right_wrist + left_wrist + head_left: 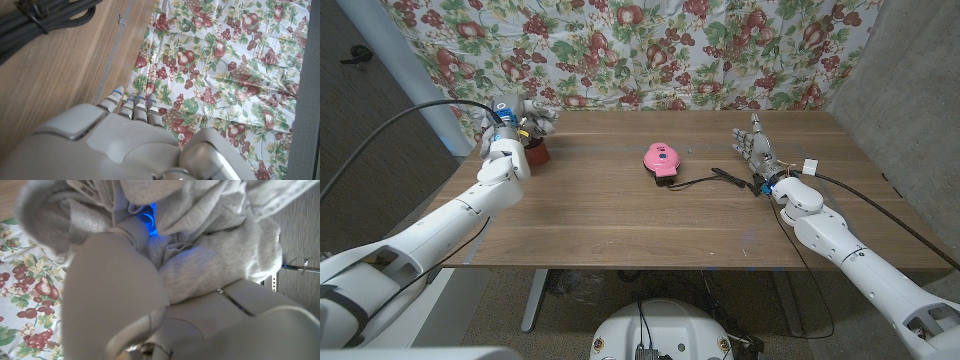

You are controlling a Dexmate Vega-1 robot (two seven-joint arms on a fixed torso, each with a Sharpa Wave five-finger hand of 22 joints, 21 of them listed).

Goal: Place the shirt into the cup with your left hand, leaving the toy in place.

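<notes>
At the table's far left stands a dark red cup (536, 156). My left hand (508, 138) is right over it and holds a bunched grey shirt (539, 121) above its mouth. In the left wrist view the grey shirt (205, 260) is crumpled against my left hand (117, 290), hiding the cup. A pink toy (660, 158) lies near the middle of the table, apart from both hands. My right hand (756, 147) stands at the right with its fingers straight and apart, holding nothing. In the right wrist view my right hand (132, 130) has its fingertips where the wood meets the floral cloth.
A black cable (718, 178) runs across the wood from the toy toward my right wrist. A floral cloth (650, 50) hangs behind the table's far edge. A grey wall (910, 90) stands at the right.
</notes>
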